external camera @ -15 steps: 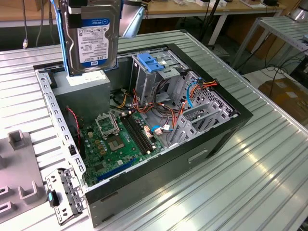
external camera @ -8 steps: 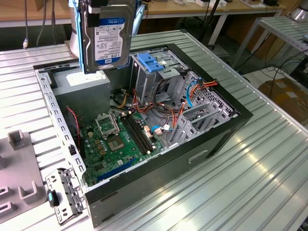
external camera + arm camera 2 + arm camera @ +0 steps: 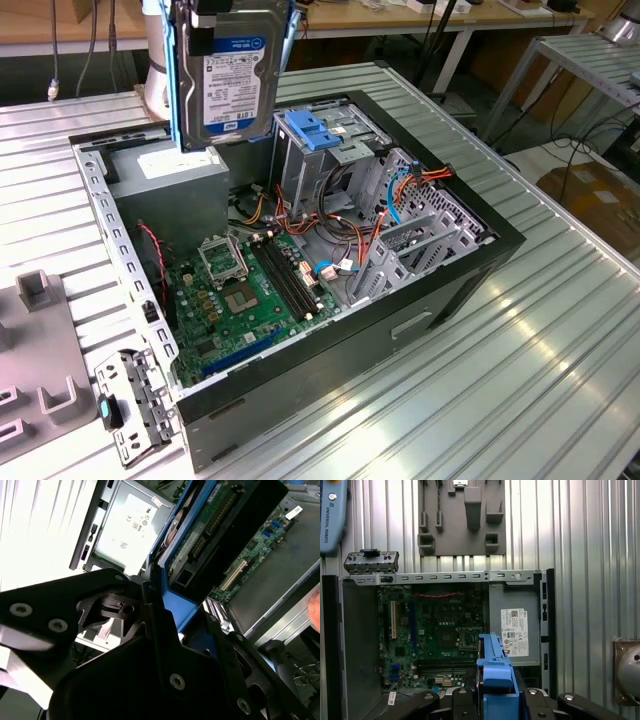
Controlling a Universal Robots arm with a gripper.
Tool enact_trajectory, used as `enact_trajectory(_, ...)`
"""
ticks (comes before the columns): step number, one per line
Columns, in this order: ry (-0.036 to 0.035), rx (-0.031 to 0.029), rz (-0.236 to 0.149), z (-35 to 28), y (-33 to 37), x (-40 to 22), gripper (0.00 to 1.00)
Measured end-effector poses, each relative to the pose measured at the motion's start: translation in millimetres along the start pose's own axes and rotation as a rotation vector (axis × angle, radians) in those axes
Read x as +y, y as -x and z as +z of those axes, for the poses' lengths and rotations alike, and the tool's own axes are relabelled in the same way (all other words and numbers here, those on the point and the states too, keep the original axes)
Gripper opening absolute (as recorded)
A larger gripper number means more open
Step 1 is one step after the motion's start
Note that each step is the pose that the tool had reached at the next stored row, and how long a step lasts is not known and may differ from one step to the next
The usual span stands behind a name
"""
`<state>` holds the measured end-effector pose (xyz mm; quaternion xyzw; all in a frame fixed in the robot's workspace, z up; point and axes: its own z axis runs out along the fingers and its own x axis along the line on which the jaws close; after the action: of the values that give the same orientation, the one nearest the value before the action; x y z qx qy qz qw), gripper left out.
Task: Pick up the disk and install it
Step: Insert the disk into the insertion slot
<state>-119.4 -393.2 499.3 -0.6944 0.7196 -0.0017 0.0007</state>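
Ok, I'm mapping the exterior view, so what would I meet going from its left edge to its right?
Grey fixture plate → perforated metal bracket at the case corner → the disk, held up over the case → light-blue bracket → orange and blue cables.

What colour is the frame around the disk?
Blue; the frame of the disk shows best in the first wrist view.

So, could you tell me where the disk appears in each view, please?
Exterior view: the disk hangs upright at the top, above the power supply.
Second wrist view: the disk is edge-on, circuit board showing, beside the power supply.
First wrist view: the disk shows its blue frame nearest the camera, before the power supply.
Shared landmark: the power supply's white label.
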Motion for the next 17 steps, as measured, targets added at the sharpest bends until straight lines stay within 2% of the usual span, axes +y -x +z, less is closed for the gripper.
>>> enact_trajectory(12,0.0000,0.0000,0.000,0.0,-5.3,-0.2,0.37)
enact_trajectory(17,0.0000,0.0000,0.000,0.0,-9.9,-0.3,0.37)
